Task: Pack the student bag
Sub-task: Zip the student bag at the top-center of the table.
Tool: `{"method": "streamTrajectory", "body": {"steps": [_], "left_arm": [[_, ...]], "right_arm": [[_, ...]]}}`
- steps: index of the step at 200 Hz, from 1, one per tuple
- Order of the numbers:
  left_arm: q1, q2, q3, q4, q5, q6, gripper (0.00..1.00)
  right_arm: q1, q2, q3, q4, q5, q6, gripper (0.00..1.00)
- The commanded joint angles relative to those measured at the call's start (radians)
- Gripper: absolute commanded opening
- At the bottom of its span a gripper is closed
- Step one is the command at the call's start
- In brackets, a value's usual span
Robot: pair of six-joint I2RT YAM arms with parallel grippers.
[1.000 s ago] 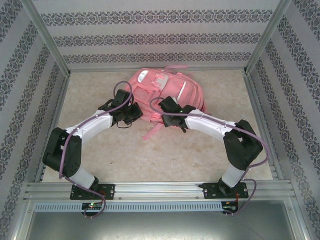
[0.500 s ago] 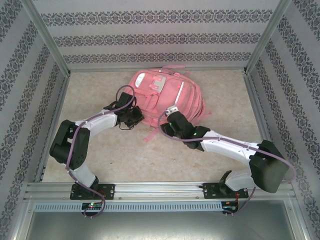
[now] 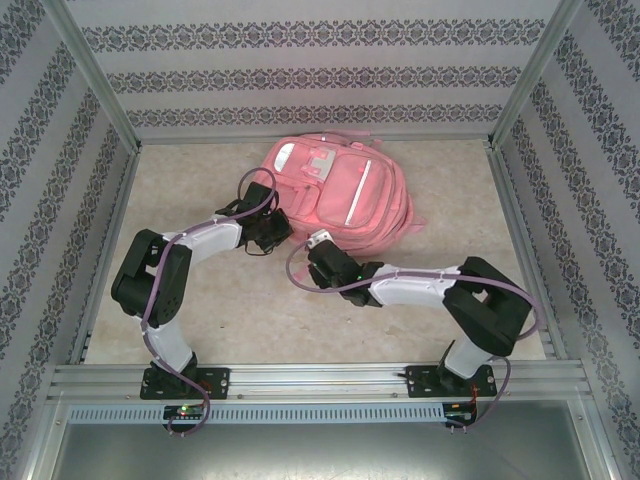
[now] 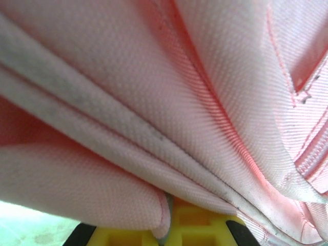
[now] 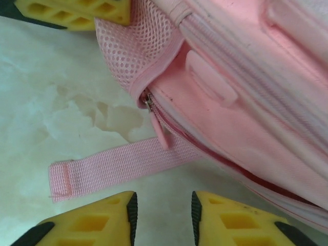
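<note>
The student bag [image 3: 345, 190], a large pink backpack, lies flat at the back middle of the table. My left gripper [image 3: 268, 232] is at its left edge, shut on a fold of the pink fabric [image 4: 154, 102], which runs between the yellow fingers [image 4: 205, 230]. My right gripper [image 3: 318, 245] hovers low over the table off the bag's near-left corner. In the right wrist view this gripper [image 5: 164, 220] is open with bare table between its fingers. Just ahead of it lie a loose pink strap [image 5: 118, 164], a zip pull [image 5: 163, 134] and a mesh side pocket [image 5: 138, 51].
The beige table [image 3: 240, 320] is fenced by patterned walls [image 3: 60, 200] on three sides and a metal rail [image 3: 320, 378] at the near edge. A yellow finger of the left gripper [image 5: 77, 11] is in the right wrist view's top left corner.
My right gripper has come off the bag toward the near left, down to the table by the bag's corner, and its jaws have narrowed. The left gripper has shifted slightly right, still shut on the fabric.
</note>
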State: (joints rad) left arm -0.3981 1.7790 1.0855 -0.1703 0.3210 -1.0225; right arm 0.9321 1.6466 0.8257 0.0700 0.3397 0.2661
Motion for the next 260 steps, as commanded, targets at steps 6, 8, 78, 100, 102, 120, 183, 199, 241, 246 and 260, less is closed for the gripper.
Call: {"method": "streamTrajectory", "body": {"steps": [6, 8, 78, 100, 102, 120, 183, 199, 241, 246, 260], "left_arm": [[-0.012, 0.020, 0.033, 0.046, 0.007, -0.002, 0.00], [-0.012, 0.020, 0.033, 0.046, 0.008, -0.002, 0.00], [-0.013, 0.023, 0.031, 0.042, 0.013, -0.008, 0.00], [-0.014, 0.025, 0.032, 0.045, 0.015, -0.012, 0.00], [-0.013, 0.024, 0.031, 0.046, 0.016, -0.013, 0.00], [-0.013, 0.023, 0.034, 0.041, 0.015, -0.011, 0.00], [-0.016, 0.028, 0.040, 0.039, 0.012, -0.014, 0.00], [-0.015, 0.027, 0.043, 0.033, 0.004, -0.010, 0.00], [-0.012, 0.028, 0.051, 0.012, -0.025, 0.004, 0.00], [-0.009, 0.028, 0.052, 0.008, -0.030, 0.005, 0.00], [0.001, 0.025, 0.051, -0.006, -0.048, 0.007, 0.00]], "right_arm": [[0.000, 0.053, 0.052, 0.051, -0.019, -0.006, 0.36], [-0.001, 0.057, 0.054, 0.051, -0.022, -0.005, 0.36], [-0.061, 0.164, 0.134, 0.038, -0.089, -0.005, 0.36], [-0.080, 0.203, 0.161, 0.034, -0.112, 0.003, 0.31], [-0.082, 0.206, 0.161, 0.034, -0.116, 0.004, 0.30], [-0.096, 0.225, 0.176, 0.031, -0.143, 0.020, 0.27], [-0.106, 0.290, 0.226, -0.015, -0.116, 0.011, 0.13], [-0.107, 0.264, 0.213, -0.021, -0.103, 0.013, 0.08], [-0.112, 0.170, 0.158, -0.065, -0.040, 0.041, 0.00], [-0.113, 0.159, 0.151, -0.070, -0.033, 0.046, 0.00], [-0.120, 0.129, 0.131, -0.089, -0.021, 0.062, 0.00]]}}
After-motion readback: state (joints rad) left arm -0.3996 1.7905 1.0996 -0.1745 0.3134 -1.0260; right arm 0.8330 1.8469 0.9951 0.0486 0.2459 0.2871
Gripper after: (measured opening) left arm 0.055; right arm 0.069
